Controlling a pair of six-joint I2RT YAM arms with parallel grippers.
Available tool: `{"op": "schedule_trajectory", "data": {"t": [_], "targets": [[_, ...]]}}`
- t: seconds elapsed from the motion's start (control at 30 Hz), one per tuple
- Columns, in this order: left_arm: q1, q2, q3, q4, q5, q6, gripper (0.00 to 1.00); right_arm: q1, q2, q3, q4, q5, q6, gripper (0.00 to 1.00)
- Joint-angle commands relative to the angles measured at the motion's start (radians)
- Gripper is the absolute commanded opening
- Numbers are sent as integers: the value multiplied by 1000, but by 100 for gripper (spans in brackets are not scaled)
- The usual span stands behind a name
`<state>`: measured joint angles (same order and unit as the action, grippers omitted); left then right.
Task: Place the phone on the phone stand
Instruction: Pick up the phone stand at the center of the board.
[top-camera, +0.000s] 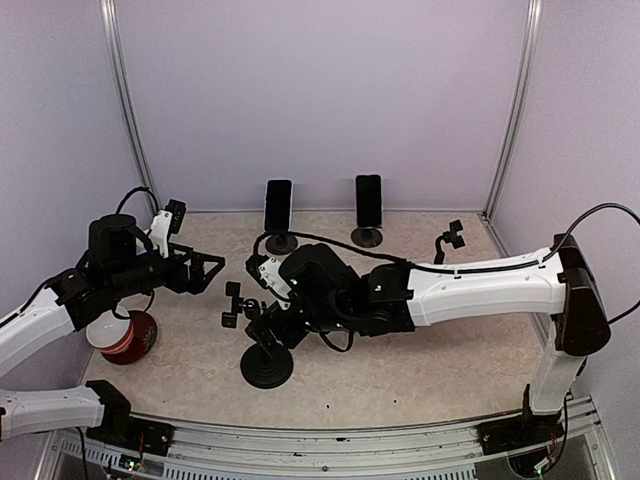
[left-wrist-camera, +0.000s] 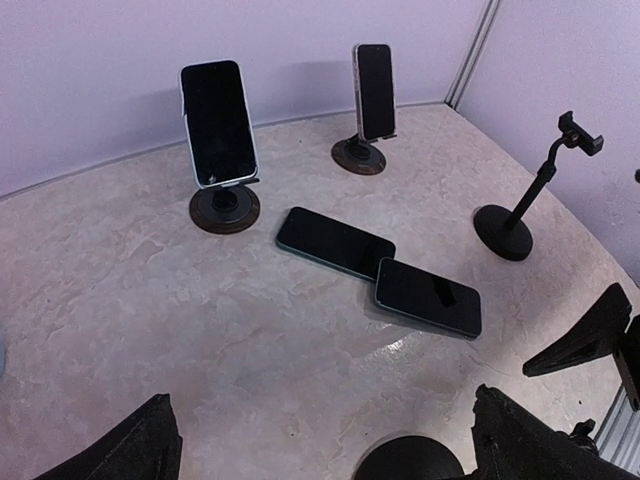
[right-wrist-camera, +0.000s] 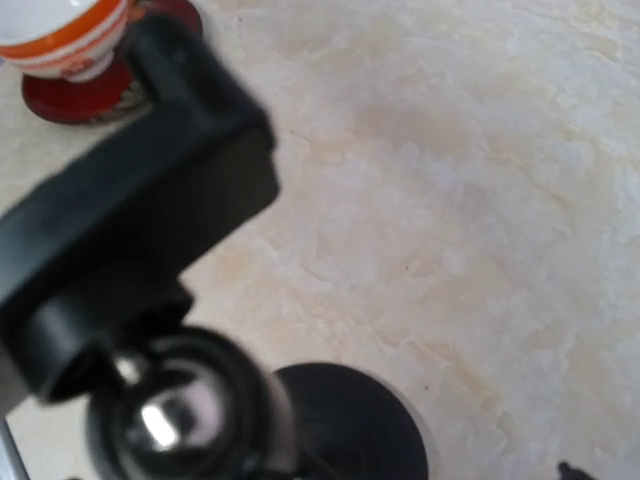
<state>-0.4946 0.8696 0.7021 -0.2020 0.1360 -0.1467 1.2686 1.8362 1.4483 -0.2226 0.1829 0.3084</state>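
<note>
Two dark phones lie flat on the table in the left wrist view, one nearer the back (left-wrist-camera: 335, 243) and one nearer the front (left-wrist-camera: 428, 297); the right arm hides them in the top view. A black phone stand (top-camera: 266, 366) with an empty clamp (top-camera: 232, 305) stands at the front middle. My right gripper (top-camera: 263, 322) is at its stem. The right wrist view shows its clamp (right-wrist-camera: 130, 220) and base (right-wrist-camera: 350, 425) very close and blurred, with one fingertip (right-wrist-camera: 568, 470) far off at the lower right. My left gripper (top-camera: 208, 268) hovers wide open and empty, also in its own view (left-wrist-camera: 330, 455).
Two stands at the back hold upright phones (top-camera: 278, 205) (top-camera: 368, 200). An empty stand (top-camera: 450, 238) is at the back right, also in the left wrist view (left-wrist-camera: 520, 200). A red and white cup (top-camera: 125, 335) sits at the front left. Purple walls close in the table.
</note>
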Motion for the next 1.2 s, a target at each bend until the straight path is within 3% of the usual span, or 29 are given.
{"op": "schedule_trajectory", "data": {"t": [0.0,0.47,0.73,1.17], "targets": [[48,22,11,25,53,-35,99,60,21,68,-47,64,13,100],[53,20,4,10,20,-34,99,148,135,315,-178,344,194,100],[53,22,5,12,29,-33,99,150,149,335,-212,525,251,100],[56,10,4,12,25,-31,99,171,87,247,-158,474,239,100]]}}
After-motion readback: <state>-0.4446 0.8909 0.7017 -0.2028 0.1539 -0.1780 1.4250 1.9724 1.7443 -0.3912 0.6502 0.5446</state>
